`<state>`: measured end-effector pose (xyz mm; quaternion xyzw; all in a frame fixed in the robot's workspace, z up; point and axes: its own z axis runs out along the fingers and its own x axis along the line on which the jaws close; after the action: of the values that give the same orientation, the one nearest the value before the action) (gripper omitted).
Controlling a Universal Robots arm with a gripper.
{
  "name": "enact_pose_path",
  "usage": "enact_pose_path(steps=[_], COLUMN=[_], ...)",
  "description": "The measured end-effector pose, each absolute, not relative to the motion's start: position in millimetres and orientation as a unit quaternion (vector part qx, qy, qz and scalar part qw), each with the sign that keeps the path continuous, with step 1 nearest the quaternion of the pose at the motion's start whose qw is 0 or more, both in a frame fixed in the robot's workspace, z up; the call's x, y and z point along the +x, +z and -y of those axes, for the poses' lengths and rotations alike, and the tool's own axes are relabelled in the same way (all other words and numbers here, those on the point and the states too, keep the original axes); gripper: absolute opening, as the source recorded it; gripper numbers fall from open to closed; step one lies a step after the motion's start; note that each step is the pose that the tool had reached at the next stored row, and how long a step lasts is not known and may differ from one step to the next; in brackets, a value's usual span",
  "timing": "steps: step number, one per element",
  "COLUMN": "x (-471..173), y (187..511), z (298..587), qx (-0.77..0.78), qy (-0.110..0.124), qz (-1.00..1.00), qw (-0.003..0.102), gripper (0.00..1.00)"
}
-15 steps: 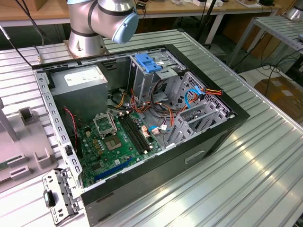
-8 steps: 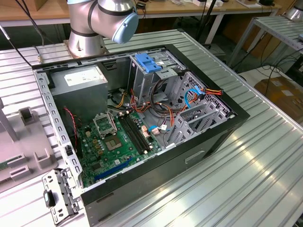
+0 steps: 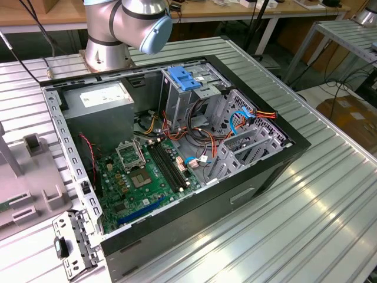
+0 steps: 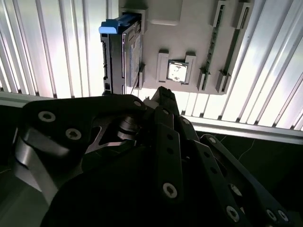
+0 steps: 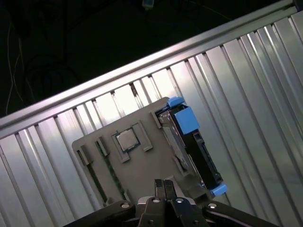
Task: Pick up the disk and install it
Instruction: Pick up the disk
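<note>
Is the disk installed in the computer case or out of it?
Out. The disk stands on edge in the grey holder on the table, apart from the gripper.

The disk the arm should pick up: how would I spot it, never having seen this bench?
On the ribbed metal table lies a grey holder tray. The disk stands on edge along one side of it. Unlike the small square chip at the tray's middle, it is a slab with bright blue plastic ends.
</note>
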<state>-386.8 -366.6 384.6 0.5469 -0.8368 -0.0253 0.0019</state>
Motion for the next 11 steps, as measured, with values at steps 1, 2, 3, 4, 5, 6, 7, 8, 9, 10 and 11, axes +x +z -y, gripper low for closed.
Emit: enact_pose_path(steps=[1,2,3,4,5,6,7,8,9,10,11], x=[-386.8,-386.8,-386.7,-386.7,-386.8,-386.8,-386.8,-386.8,-386.8,-386.8,-386.8], y=[384.6,384.6,384.6,384.6,384.6,384.6,384.6,384.6,384.6,384.6,384.6], z=[366.6,366.6,366.6,366.6,366.6,366.5,366.5,366.5,366.6,366.6,366.6], qx=[0.550,0.552,0.555,0.557,0.560,0.563,0.565,0.568,0.572,0.574,0.576], qy=[-0.025,-0.025,-0.025,-0.025,-0.025,-0.025,-0.025,-0.025,-0.025,-0.025,-0.025], qz=[0.835,0.834,0.832,0.830,0.828,0.826,0.825,0.823,0.820,0.818,0.817], qw=[0.002,0.002,0.002,0.002,0.002,0.002,0.002,0.003,0.003,0.003,0.003], gripper=[0.11,0.11,0.11,0.11,0.11,0.11,0.11,0.11,0.11,0.11,0.11])
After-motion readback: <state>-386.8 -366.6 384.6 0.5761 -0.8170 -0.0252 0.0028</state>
